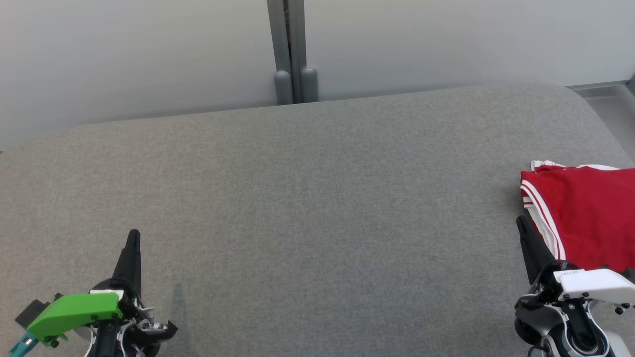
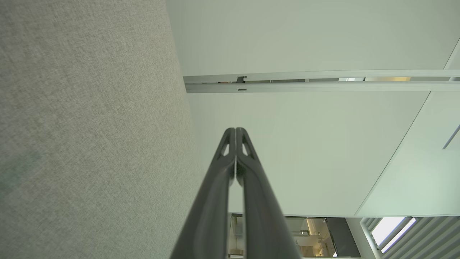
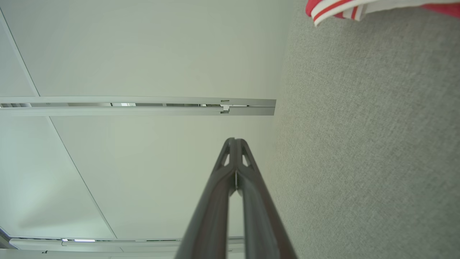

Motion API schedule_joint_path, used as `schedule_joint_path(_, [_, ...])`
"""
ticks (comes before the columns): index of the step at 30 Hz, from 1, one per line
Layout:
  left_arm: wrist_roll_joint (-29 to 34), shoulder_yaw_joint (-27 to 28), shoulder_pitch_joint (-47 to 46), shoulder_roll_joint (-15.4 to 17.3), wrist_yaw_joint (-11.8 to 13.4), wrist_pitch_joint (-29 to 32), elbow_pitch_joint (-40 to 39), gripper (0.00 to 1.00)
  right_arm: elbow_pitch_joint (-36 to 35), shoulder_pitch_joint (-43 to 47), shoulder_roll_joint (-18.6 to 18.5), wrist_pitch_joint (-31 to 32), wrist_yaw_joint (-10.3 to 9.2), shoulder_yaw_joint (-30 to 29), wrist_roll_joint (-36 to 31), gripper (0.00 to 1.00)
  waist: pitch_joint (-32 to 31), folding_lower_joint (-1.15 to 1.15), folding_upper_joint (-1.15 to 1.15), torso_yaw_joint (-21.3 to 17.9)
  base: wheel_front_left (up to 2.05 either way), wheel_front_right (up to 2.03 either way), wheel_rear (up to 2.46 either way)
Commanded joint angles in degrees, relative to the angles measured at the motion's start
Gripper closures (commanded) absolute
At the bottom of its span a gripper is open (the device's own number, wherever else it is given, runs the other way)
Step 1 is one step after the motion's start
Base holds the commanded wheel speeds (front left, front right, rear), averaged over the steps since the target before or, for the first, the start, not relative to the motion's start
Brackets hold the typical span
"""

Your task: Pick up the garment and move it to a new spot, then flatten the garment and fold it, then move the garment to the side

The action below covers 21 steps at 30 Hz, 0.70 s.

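Presently the folded red garment (image 1: 590,218) lies at the right of the grey fabric surface (image 1: 317,198), just beside the right gripper (image 1: 521,222), closed and empty like the left gripper (image 1: 134,236); a sideways sweep of that arm could snag its striped hem (image 1: 539,210) and undo the fold.

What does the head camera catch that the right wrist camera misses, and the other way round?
Head view: the left gripper with its green cover, and the broad top of the red garment. Right wrist view: close up, the right gripper with fingertips meeting, shut. Both: that gripper, the garment's white-striped edge, the grey surface and the pale wall.
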Motion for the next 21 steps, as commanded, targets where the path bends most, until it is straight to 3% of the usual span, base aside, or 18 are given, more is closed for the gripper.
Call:
schedule_joint_path(1, [-0.18, 0.13, -0.52, 0.38, -0.38, 0.28, -0.09, 1.0, -0.27, 0.56, -0.3, 0.17, -0.02, -0.1, 0.16, 1.0, 0.0, 0.0, 0.0, 0.0, 0.0, 0.0, 0.0])
schedule_joint_path(21, [-0.19, 0.13, -0.51, 0.38, -0.38, 0.28, -0.1, 1.0, -0.27, 0.56, -0.3, 0.17, -0.02, -0.09, 0.16, 1.0, 0.0, 0.0, 0.0, 0.0, 0.0, 0.0, 0.0])
